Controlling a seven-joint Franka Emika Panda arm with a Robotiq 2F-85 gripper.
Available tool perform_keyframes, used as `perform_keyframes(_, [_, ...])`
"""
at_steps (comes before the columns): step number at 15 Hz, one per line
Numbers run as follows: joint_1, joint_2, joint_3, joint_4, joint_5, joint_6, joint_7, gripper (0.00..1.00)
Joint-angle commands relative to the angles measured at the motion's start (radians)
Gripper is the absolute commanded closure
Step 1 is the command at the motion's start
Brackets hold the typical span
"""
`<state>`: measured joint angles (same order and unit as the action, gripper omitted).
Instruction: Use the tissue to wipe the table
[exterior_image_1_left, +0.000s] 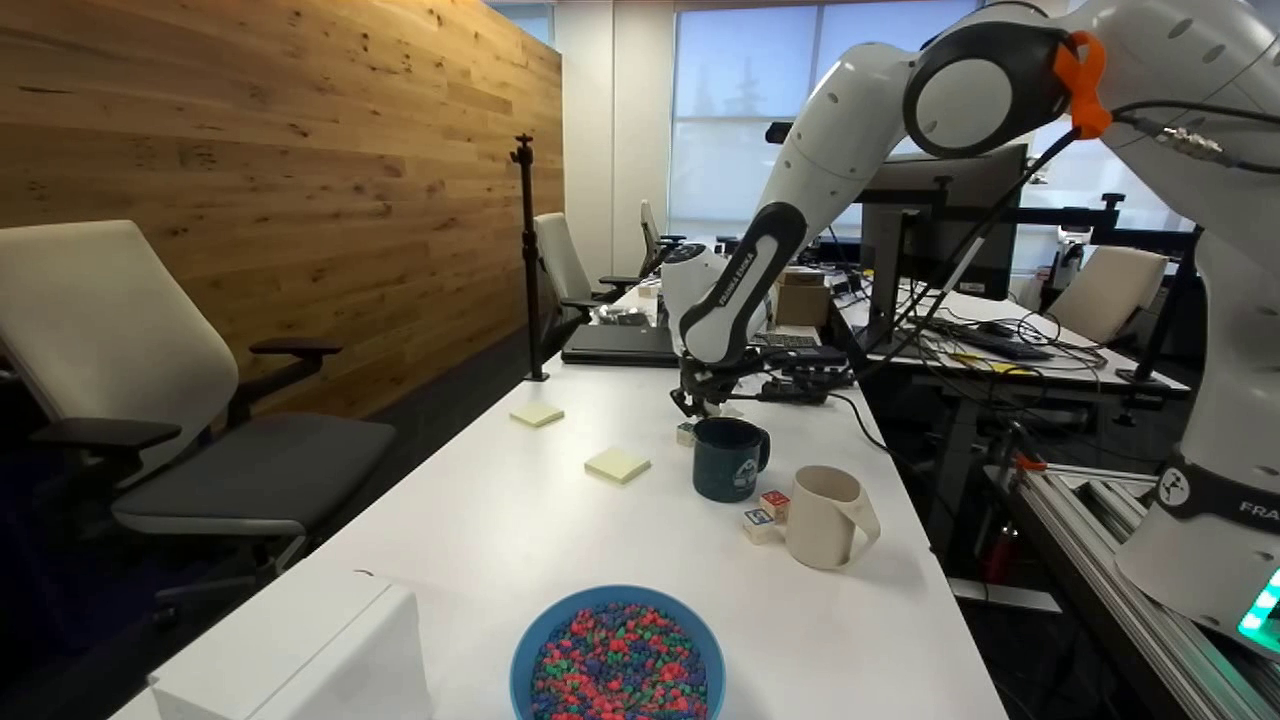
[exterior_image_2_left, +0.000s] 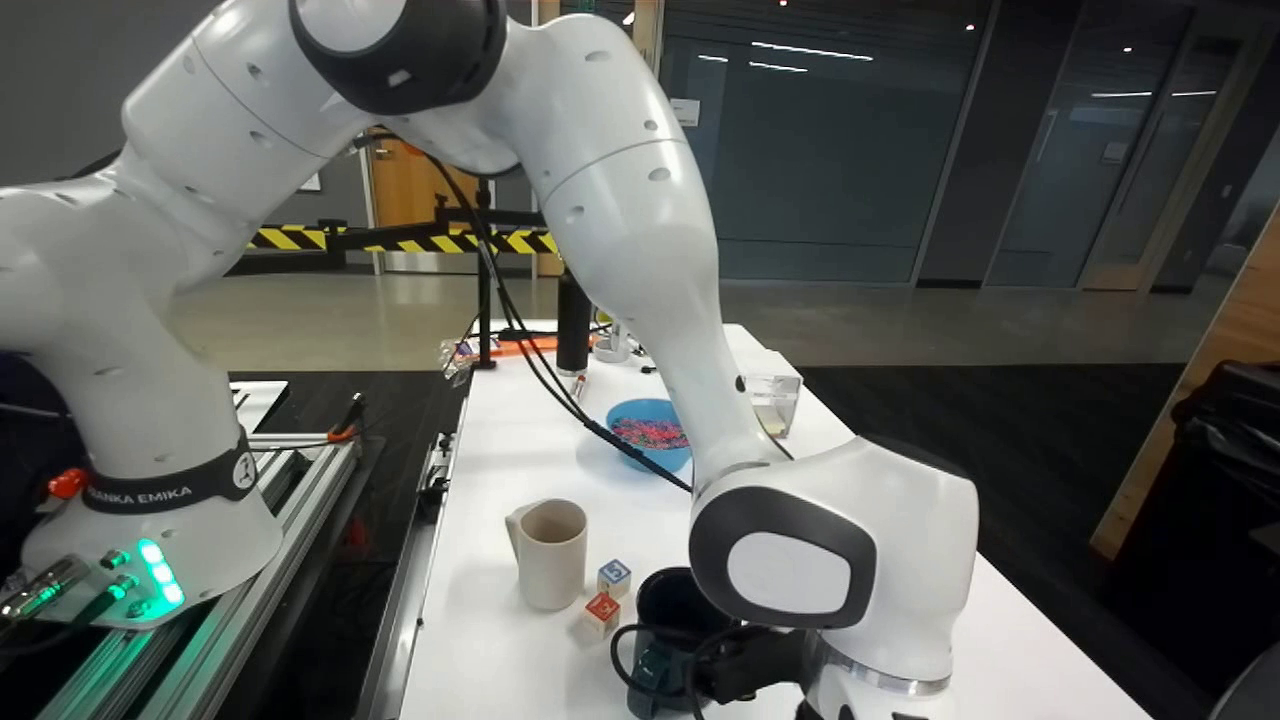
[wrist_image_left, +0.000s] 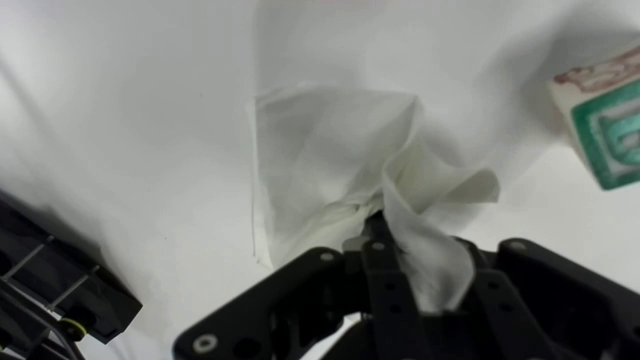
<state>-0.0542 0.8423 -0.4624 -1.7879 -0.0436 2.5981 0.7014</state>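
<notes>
The table (exterior_image_1_left: 480, 530) has a smooth white top; it also shows in an exterior view (exterior_image_2_left: 480, 660) and in the wrist view (wrist_image_left: 165, 150). My gripper (wrist_image_left: 407, 232) is shut on a crumpled white tissue (wrist_image_left: 325, 145). The tissue bunches between the fingers and spreads out past the fingertips, low over or on the table top; I cannot tell how much of it touches. In an exterior view the gripper (exterior_image_1_left: 702, 400) points down at the table behind the dark green mug. In an exterior view the arm and the frame edge hide the fingertips.
A letter block (wrist_image_left: 612, 125) sits close to the tissue. The dark green mug (exterior_image_1_left: 722, 478), beige mug (exterior_image_1_left: 822, 525) and two blocks (exterior_image_1_left: 760, 525) stand nearby. A dark device (wrist_image_left: 60, 280), sticky notes (exterior_image_1_left: 617, 465), a black laptop (exterior_image_1_left: 620, 345), blue bowl (exterior_image_1_left: 530, 650) and white box (exterior_image_1_left: 300, 650) are around.
</notes>
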Motion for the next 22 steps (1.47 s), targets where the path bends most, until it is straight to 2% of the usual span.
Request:
perform_keyframes(1, [0.011, -0.054, 0.004, -0.088, -0.013, 0.05, -0.028, 0.98])
perform_keyframes(9, [0.01, -0.08, -0.038, -0.168, -0.015, 0.093, -0.044, 0.98])
perform_keyframes(17, [0.006, -0.072, -0.056, -0.161, -0.005, 0.06, -0.042, 0.98])
perform_keyframes(18, [0.005, -0.075, -0.055, -0.16, -0.002, 0.048, -0.041, 0.67])
perform_keyframes(19, [0.009, -0.076, -0.059, -0.16, -0.004, 0.05, -0.035, 0.65])
perform_keyframes(22, [0.014, -0.082, -0.071, -0.158, -0.004, 0.023, -0.024, 0.46])
